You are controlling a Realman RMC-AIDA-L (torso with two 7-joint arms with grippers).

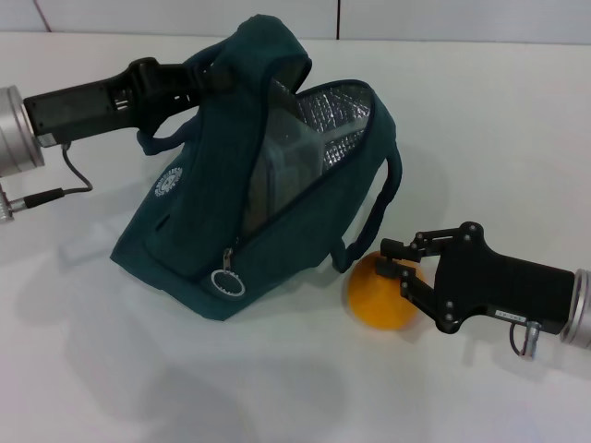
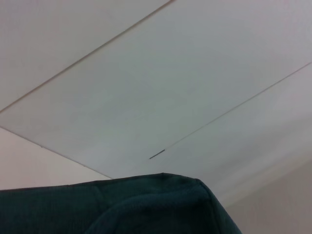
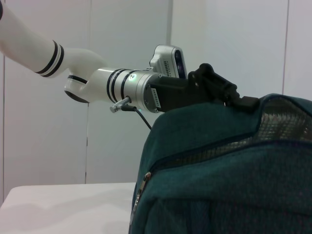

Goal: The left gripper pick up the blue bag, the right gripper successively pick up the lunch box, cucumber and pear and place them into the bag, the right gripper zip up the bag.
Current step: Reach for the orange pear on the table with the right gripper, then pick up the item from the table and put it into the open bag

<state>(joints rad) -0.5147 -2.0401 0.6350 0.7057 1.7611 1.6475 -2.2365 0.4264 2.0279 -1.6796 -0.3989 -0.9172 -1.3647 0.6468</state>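
The blue bag (image 1: pixel 231 185) stands tilted on the white table, mouth open to the upper right, foil lining showing. My left gripper (image 1: pixel 199 78) is shut on the bag's top edge and holds it up; the right wrist view shows it (image 3: pixel 229 95) on the bag (image 3: pixel 219 185). The left wrist view shows bag fabric (image 2: pixel 146 207) only along the bottom. The lunch box (image 1: pixel 288 157) sits inside the bag. The cucumber is out of view. The pear (image 1: pixel 374 297) lies on the table by the bag's near right corner. My right gripper (image 1: pixel 395 268) is closing, its fingers at the pear's top.
The zipper's metal ring pull (image 1: pixel 227 281) hangs at the bag's near lower end, and a loop handle (image 1: pixel 386 198) droops on the right just above the pear. The table's far edge (image 1: pixel 462 41) meets a pale wall.
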